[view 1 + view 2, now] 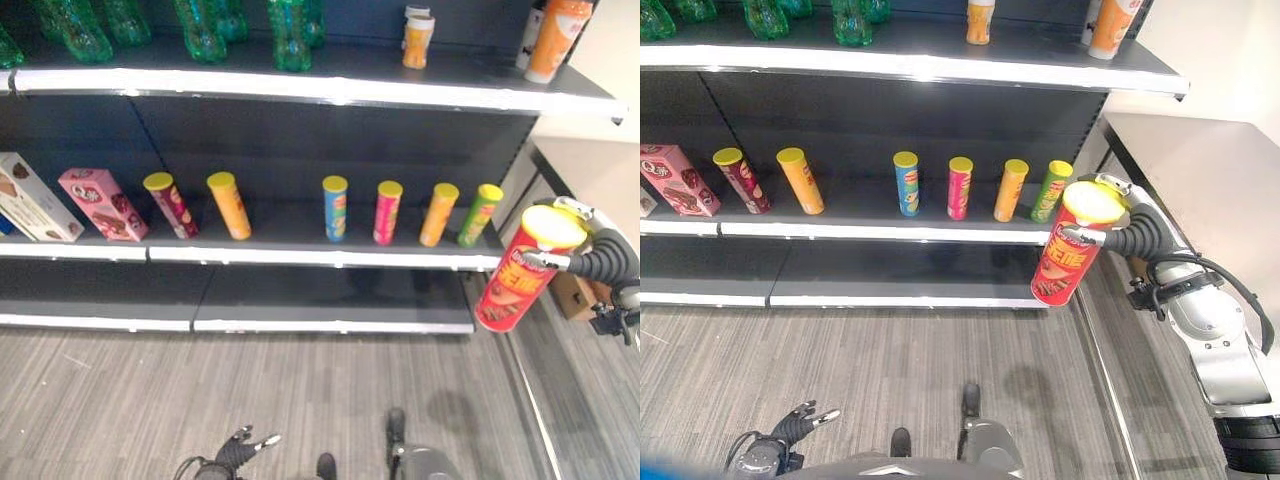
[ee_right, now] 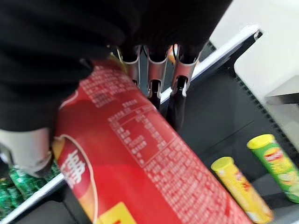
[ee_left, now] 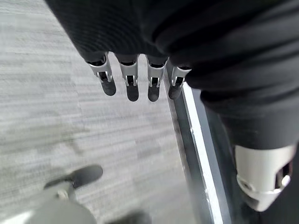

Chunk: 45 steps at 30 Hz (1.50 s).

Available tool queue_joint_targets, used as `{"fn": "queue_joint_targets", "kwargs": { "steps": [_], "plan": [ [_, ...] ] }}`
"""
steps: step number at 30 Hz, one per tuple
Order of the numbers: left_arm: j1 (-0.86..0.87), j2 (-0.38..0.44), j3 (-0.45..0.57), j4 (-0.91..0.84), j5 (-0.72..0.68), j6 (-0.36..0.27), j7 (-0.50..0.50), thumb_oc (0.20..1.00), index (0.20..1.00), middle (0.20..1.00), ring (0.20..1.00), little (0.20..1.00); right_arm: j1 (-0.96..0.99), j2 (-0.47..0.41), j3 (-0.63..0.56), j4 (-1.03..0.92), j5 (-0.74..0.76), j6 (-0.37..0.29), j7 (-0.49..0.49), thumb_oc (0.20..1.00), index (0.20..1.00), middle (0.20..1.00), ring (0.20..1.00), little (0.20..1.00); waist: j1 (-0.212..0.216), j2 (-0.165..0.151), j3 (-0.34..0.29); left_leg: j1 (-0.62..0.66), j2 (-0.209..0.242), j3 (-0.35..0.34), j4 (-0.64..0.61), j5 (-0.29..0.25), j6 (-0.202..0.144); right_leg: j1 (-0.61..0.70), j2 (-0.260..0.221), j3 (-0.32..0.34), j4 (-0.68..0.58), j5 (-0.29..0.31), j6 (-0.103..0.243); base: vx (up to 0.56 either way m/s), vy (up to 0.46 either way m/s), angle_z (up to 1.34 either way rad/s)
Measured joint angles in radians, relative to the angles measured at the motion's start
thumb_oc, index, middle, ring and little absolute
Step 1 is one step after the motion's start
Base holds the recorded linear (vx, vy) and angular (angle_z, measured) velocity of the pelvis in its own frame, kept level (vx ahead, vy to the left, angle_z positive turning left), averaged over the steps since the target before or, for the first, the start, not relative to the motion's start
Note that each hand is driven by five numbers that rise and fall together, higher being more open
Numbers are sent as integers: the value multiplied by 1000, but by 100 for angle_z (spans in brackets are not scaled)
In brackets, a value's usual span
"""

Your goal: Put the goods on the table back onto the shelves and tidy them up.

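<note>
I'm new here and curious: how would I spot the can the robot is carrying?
Find the middle shelf with its row of slim yellow-lidded cans. Just past its right end, the right hand holds a red can in the air. Unlike those cans, it is red, looks larger, and stands on no shelf.

Six tubes (image 1: 335,208) on middle shelf (image 1: 300,252)
</note>
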<state>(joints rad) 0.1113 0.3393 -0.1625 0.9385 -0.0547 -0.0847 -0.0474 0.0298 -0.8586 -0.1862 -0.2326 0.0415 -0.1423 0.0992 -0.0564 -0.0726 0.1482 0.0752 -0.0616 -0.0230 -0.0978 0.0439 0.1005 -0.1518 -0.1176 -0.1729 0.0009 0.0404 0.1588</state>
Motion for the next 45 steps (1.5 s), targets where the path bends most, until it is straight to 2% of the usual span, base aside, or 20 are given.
{"fn": "queue_joint_targets", "kwargs": {
  "steps": [5, 7, 8, 10, 11, 12, 13, 14, 16, 18, 19, 25, 26, 27, 29, 33, 34, 37, 41, 45],
  "plan": [
    [36, -15, 12, -23, 0, 1, -1, 1000, 1000, 1000, 1000, 1000, -63, -37, 78, 10, 1, 2, 23, 200, 200, 200, 200, 200, 9, 43, 5, 27, 58, -43, 8, -34, -52, 58, 48, -46, -34, 22, -23, 167, -138, 42],
    [42, -15, 22, -23, -3, 2, 0, 1000, 1000, 1000, 1000, 1000, -118, -76, 137, 12, 3, 1, 25, 200, 200, 200, 200, 200, 27, 47, 9, -11, 96, -43, 107, -90, -106, 92, 82, -64, -53, 32, -48, 124, -129, 27],
    [42, -16, 29, -19, -9, 1, 0, 1000, 1000, 1000, 1000, 1000, -156, -103, 165, 14, 4, -2, 25, 200, 200, 200, 200, 200, 40, 39, 15, -86, 119, -44, 302, -147, -175, 112, 113, -92, -68, 33, -104, 85, -78, 44],
    [19, -45, 121, 4, -59, 6, 6, 1000, 1000, 1000, 1000, 1000, -180, -90, 180, 43, 3, -4, 19, 200, 200, 200, 200, 200, 61, -30, 57, -252, 111, 5, 655, -102, -263, 156, 91, -112, -104, 32, -158, 137, -28, 24],
    [31, -57, 133, 22, -64, 14, 7, 1000, 1000, 1000, 1000, 1000, -183, -102, 179, 39, 1, -6, 18, 200, 200, 200, 200, 200, 77, -33, 58, -309, 131, 45, 782, -102, -262, 162, 82, -133, -104, 37, -170, 238, 39, -22],
    [41, -116, 153, 81, -120, 20, 17, 1000, 1000, 1000, 1000, 1000, -207, -94, 186, 46, -4, -7, 13, 200, 200, 200, 200, 200, 63, 62, 54, -283, 273, 66, 578, -51, -192, 134, 152, -142, 31, -80, -167, 315, 174, -23],
    [40, -121, 168, 76, -139, 20, 24, 1000, 1000, 1000, 1000, 1000, -224, -81, 187, 46, -8, -6, 6, 200, 200, 200, 200, 200, 61, 60, 63, -273, 312, 79, 500, -55, -196, 94, 105, -144, 191, -121, -237, 249, 201, 5],
    [31, -125, 170, 93, -141, 24, 34, 1000, 1000, 1000, 1000, 1000, -223, -34, 213, 58, -26, 4, 4, 200, 200, 200, 200, 200, 50, 59, 65, -249, 352, 63, 365, -50, -204, 113, 107, -148, 188, -141, -215, 251, 254, 5],
    [14, -113, 170, 100, -173, 21, 46, 1000, 1000, 1000, 1000, 1000, -242, 0, 320, 83, -42, -11, 0, 200, 200, 200, 200, 200, 62, 16, 42, -218, 393, -70, 12, -31, -233, 109, 91, -110, 113, -129, -183, 285, 345, -1],
    [-4, -112, 166, 94, -180, 17, 50, 1000, 1000, 1000, 1000, 1000, -224, -6, 324, 137, -42, -9, -6, 200, 200, 200, 200, 200, 85, 28, 35, -236, 440, -161, -2, -21, -265, 131, 97, -61, 86, -104, -145, 320, 435, 15],
    [-8, -112, 165, 96, -180, 17, 52, 1000, 1000, 1000, 1000, 1000, -202, -25, 317, 147, -42, -9, -7, 200, 200, 200, 200, 200, 87, 33, 34, -251, 447, -140, -1, -24, -270, 142, 89, -64, 81, -105, -144, 238, 363, 28],
    [46, -102, 147, 104, -171, 8, 65, 1000, 1000, 1000, 1000, 1000, -144, -26, 221, 120, -53, 1, -11, 200, 200, 200, 200, 200, 118, 90, 7, -157, 299, -78, 44, -24, -259, 236, 2, 2, -27, -56, -47, 248, 459, -27],
    [51, -93, 135, 91, -162, 8, 66, 1000, 1000, 1000, 1000, 1000, -106, -2, 192, 113, -85, -2, -20, 200, 200, 200, 200, 200, 111, 88, 6, -157, 267, -43, 72, 47, -253, 245, -41, -7, -9, -67, -39, 188, 475, -15],
    [48, -61, 127, 82, -157, 6, 65, 1000, 1000, 1000, 1000, 1000, -80, 25, 199, 101, -99, 8, -21, 200, 200, 200, 200, 200, 113, 33, 4, -155, 195, -9, 103, 25, -228, 243, -112, 7, 9, -62, -18, 145, 464, -13],
    [30, -18, 128, 81, -143, 8, 63, 1000, 1000, 1000, 1000, 1000, -87, 90, 221, 67, -126, 10, -14, 200, 200, 200, 200, 200, 105, -12, 5, -138, 119, 43, 112, 16, -172, 210, -196, 18, 61, -18, -60, 91, 356, -38],
    [7, 45, 131, 16, -119, 0, 65, 1000, 1000, 1000, 1000, 1000, -168, 117, 283, 38, -154, 4, -14, 200, 200, 200, 200, 200, 136, -8, 9, -65, 58, 151, 79, -13, -91, 126, -281, -25, 203, 135, 8, 87, 360, -62],
    [-2, 54, 123, 14, -116, 0, 65, 1000, 1000, 1000, 1000, 1000, -173, 120, 282, 40, -157, 3, -25, 200, 200, 200, 200, 200, 128, -6, 10, -42, 40, 147, 55, -11, -77, 113, -303, -56, 244, 145, 1, 92, 235, -15],
    [-8, 58, 121, 12, -86, 0, 69, 1000, 1000, 1000, 1000, 1000, -159, 116, 276, 45, -162, 6, -27, 200, 200, 200, 200, 200, 99, 5, 10, -11, 20, 116, 6, -1, -37, 94, -264, -10, 290, 48, 42, 119, 151, 21],
    [7, 25, 88, 40, -79, 3, 70, 1000, 1000, 1000, 1000, 1000, -166, 115, 273, 45, -162, 7, -29, 200, 200, 200, 200, 200, 89, 14, 16, -6, 0, 107, 6, -10, -24, 119, -206, -69, 41, 52, 42, 99, 48, 11],
    [9, -4, 87, 41, -80, 7, 74, 1000, 1000, 1000, 1000, 1000, -206, 129, 314, 56, -162, 10, -39, 200, 200, 200, 200, 200, 84, 18, 33, -10, 3, 85, 4, -24, -25, 45, -126, 71, -85, 61, 42, 129, -31, 16]
  ]
}}
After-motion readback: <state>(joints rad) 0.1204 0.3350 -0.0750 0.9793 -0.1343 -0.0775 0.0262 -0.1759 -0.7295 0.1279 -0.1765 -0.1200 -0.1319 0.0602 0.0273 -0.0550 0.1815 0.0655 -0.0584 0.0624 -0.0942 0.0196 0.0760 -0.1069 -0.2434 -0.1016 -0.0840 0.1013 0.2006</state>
